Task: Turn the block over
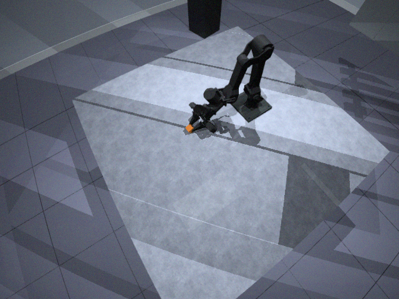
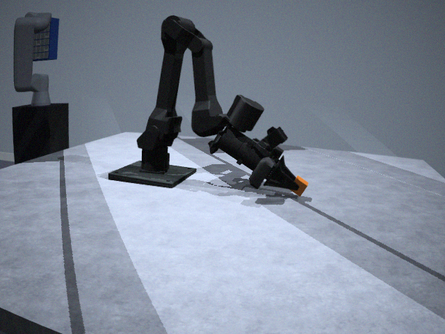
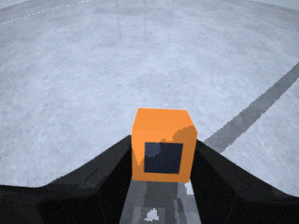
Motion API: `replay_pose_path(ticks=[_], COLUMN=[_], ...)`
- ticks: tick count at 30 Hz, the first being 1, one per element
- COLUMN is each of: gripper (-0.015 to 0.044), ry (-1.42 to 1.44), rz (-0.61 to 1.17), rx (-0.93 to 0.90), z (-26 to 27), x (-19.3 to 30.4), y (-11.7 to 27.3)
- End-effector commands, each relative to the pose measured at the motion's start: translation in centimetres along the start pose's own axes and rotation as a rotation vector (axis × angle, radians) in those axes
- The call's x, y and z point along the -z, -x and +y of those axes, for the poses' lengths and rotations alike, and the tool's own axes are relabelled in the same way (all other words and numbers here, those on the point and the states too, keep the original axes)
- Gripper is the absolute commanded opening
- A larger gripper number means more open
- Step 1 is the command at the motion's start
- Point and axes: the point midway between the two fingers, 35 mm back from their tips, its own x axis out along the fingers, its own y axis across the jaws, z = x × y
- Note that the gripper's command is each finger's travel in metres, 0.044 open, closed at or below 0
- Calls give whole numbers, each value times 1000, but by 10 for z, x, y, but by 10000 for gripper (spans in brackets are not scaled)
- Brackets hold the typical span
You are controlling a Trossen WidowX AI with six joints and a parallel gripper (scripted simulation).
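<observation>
Block (image 3: 163, 145) gripped by end effector (image 3: 163, 175); dark marked face visible only in wrist view.

A black pedestal (image 2: 39, 131) is standing beyond the grey table's (image 2: 215, 251) far corner, bearing a pale mount (image 2: 26, 53); dark tiled floor (image 1: 48, 193) is surrounding everything.
</observation>
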Motion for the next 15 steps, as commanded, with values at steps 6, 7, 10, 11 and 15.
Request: replay_pose_path(ticks=[6, 7, 10, 11, 15], gripper=[341, 368, 440, 440, 440], ry=[-3, -3, -3, -3, -3], rz=[-2, -2, -2, -2, -2], rx=[-5, -5, -5, -5, -5], z=[1, 1, 1, 1, 1], x=[0, 0, 0, 0, 0], y=[0, 0, 0, 0, 0])
